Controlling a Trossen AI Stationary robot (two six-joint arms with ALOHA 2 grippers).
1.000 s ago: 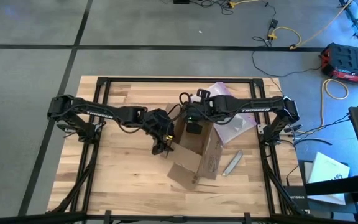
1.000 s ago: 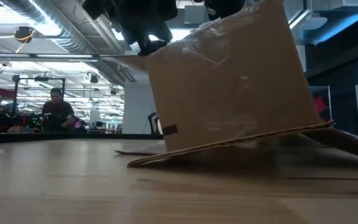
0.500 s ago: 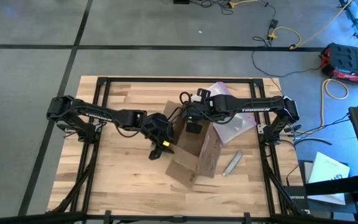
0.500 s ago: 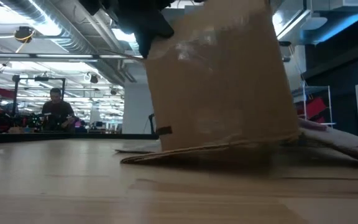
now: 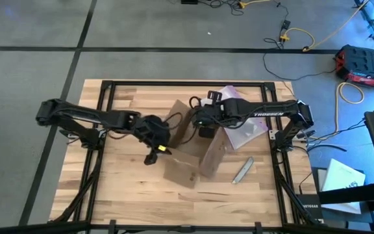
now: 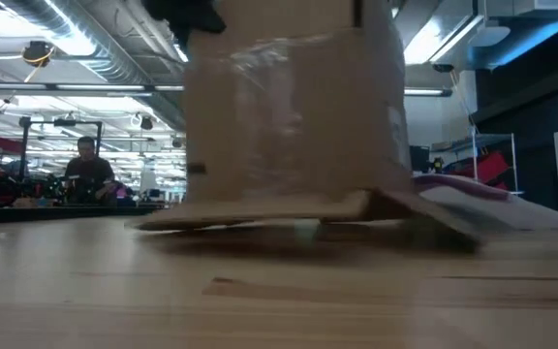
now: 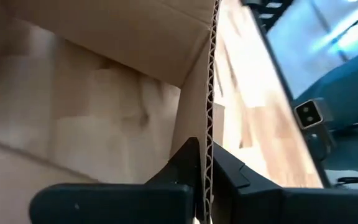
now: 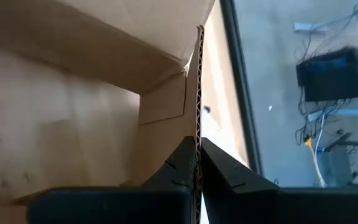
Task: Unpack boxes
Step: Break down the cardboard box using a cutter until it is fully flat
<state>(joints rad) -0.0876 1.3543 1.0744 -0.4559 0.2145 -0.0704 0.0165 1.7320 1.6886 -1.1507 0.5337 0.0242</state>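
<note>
Box (image 5: 190, 153) further left; contents hidden; both tools clamped

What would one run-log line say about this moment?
left gripper: shut on box wall edge | right gripper: shut on box wall edge | box: open on table

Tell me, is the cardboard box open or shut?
Open: the box has flaps spread on the table, and both wrist views look inside it.

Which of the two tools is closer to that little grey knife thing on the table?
Right. The right tool grips the box wall just up-table of the grey knife; the left tool grips the box's far side.
</note>
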